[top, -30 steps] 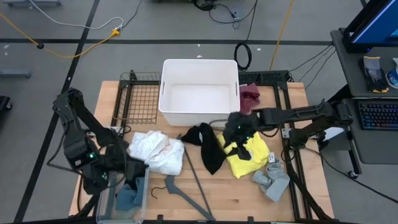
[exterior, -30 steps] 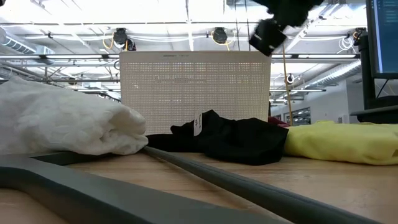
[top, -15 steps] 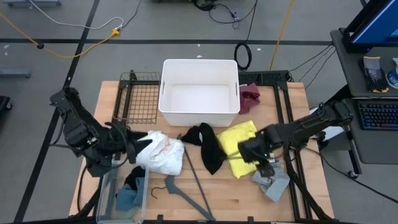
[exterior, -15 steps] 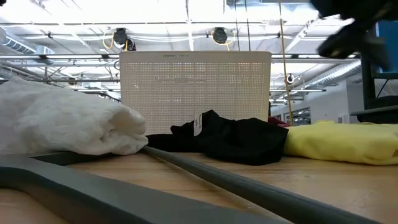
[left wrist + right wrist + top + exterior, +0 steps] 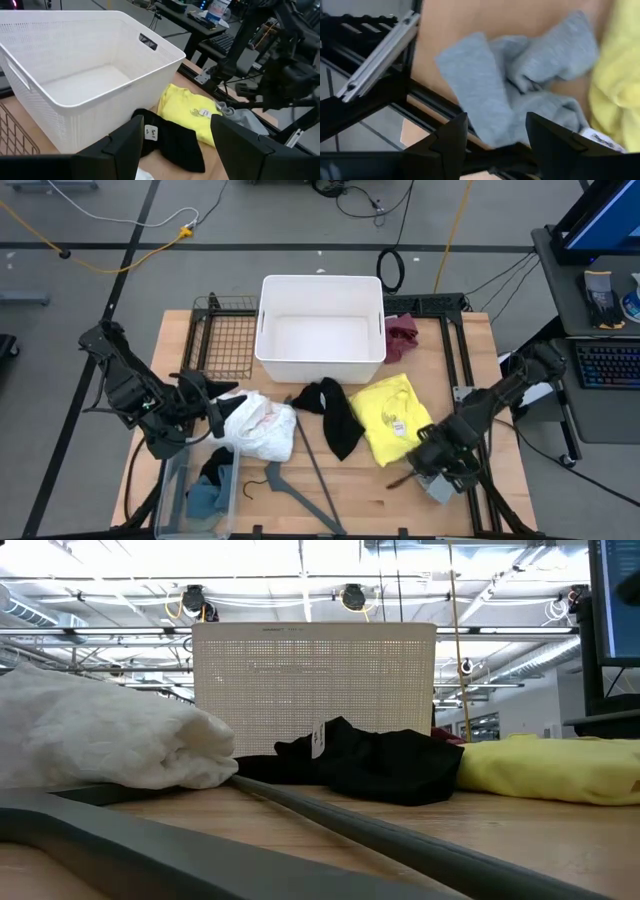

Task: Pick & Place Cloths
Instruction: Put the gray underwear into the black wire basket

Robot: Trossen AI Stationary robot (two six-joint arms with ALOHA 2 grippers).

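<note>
Two grippers are at work over the wooden table (image 5: 330, 480). The right gripper (image 5: 432, 462) hangs low over the grey cloth (image 5: 520, 90) near the table's right front corner; its fingers (image 5: 451, 137) stand apart with the cloth showing between them, and nothing is held. Just left of this cloth lies the yellow cloth (image 5: 393, 417) with its small tag, spread flat. The left gripper (image 5: 218, 406) is at the left side of the table, right above the edge of the white cloth (image 5: 262, 426); its fingers (image 5: 127, 145) are also apart and hold nothing. Between the white and the yellow cloth lies the black cloth (image 5: 335, 412), just in front of the white basket (image 5: 321, 286), which stands at the far middle of the table. A maroon cloth (image 5: 404, 334) lies to the right of the basket, on the far side. A teal-blue cloth (image 5: 205, 498) sits in a clear bin (image 5: 176, 492) at the near left corner. A grey hanger (image 5: 300, 488) lies on the near part of the table.
</note>
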